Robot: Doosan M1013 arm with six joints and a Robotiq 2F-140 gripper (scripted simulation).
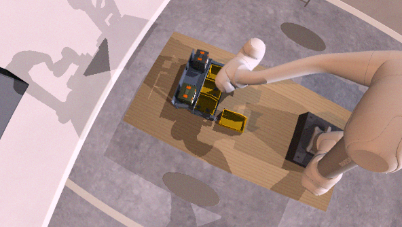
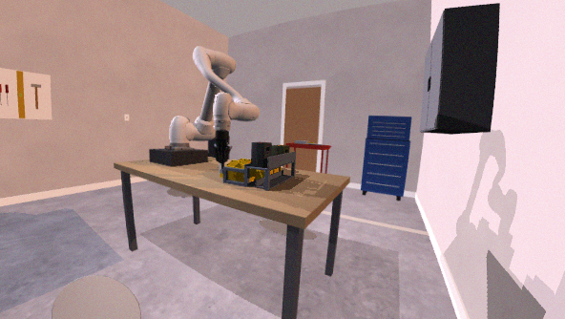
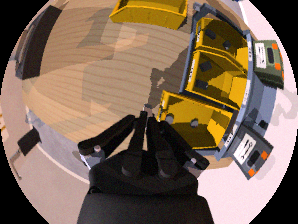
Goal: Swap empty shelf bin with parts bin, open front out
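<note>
Fingers (image 2: 221, 164) pointing down beside shelf (image 1: 183, 85) (image 2: 267, 180) (image 3: 186, 75)

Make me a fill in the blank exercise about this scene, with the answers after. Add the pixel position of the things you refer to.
1. The bins are coloured ____.
2. The shelf (image 1: 193, 75) (image 2: 282, 161) (image 3: 261, 102) holds ____ bins in a row.
3. The claw (image 2: 221, 167) (image 3: 146, 109) is ____, with nothing between its fingers.
4. The cabinet (image 2: 386, 164) with drawers, standing on the floor, is ____.

Missing words: yellow; three; shut; blue.
</note>
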